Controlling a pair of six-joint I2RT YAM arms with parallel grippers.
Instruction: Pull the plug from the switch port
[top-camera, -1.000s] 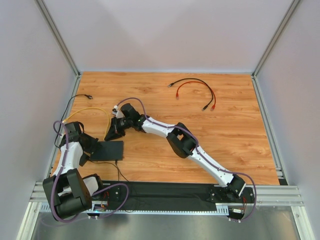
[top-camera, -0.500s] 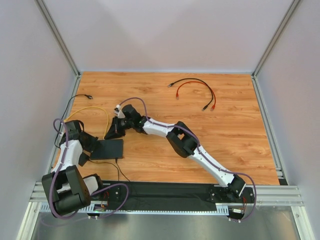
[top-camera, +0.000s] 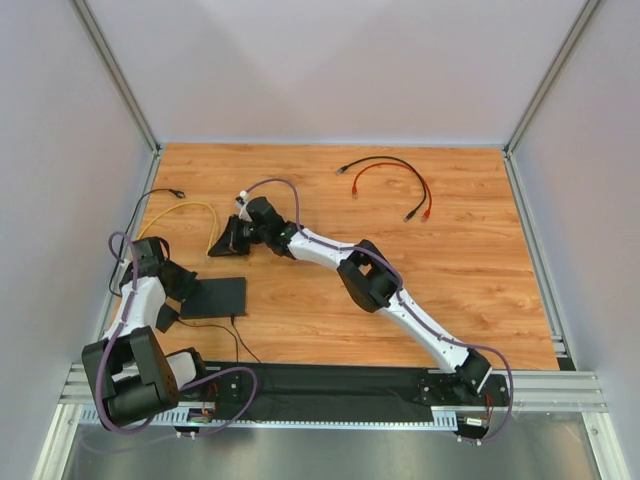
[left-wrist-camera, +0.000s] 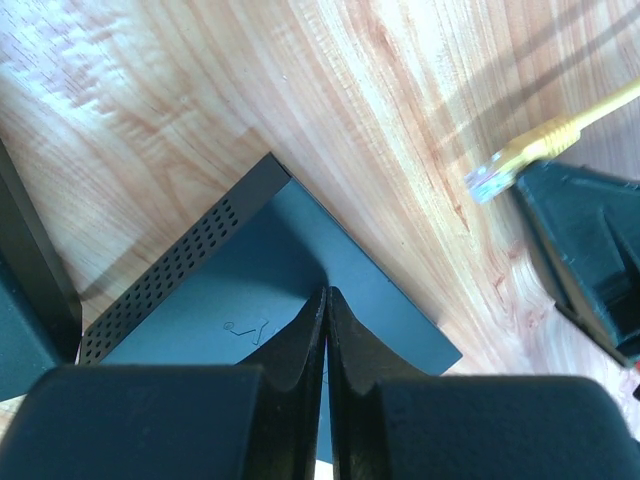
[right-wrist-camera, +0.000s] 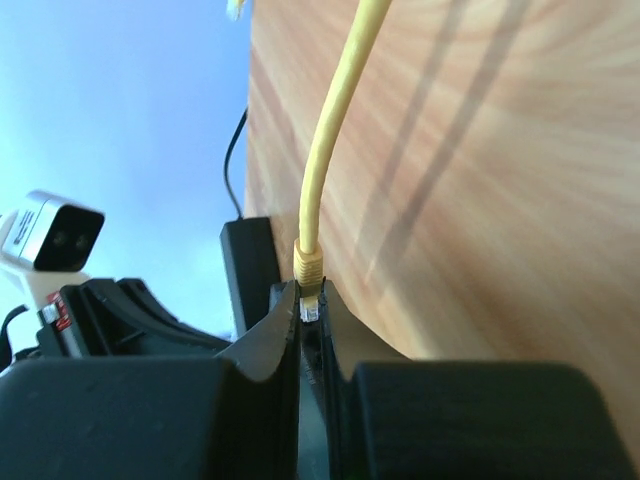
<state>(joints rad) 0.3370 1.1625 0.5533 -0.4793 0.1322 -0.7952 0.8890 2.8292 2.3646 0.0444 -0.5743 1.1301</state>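
Note:
The switch (top-camera: 216, 298) is a flat black box at the near left of the wooden table; it also shows in the left wrist view (left-wrist-camera: 300, 270). My left gripper (top-camera: 190, 292) is shut, and its closed tips (left-wrist-camera: 327, 293) rest on the switch's top. My right gripper (top-camera: 219, 248) is shut on the yellow cable's plug (right-wrist-camera: 310, 300) and holds it clear of the switch, a little beyond the switch's far edge. The plug (left-wrist-camera: 497, 172) hangs free above the wood with its clear tip showing. The yellow cable (top-camera: 186, 211) loops away to the far left.
A black cable and a red cable (top-camera: 400, 175) lie at the back middle. A thin black cable (top-camera: 150, 200) runs along the left wall. A black cord (top-camera: 237, 338) leads from the switch to the near rail. Walls close in the table on three sides.
My right gripper has drawn back from the switch's far edge toward the back of the table, taking the yellow plug with it. The left gripper has stayed on the switch.

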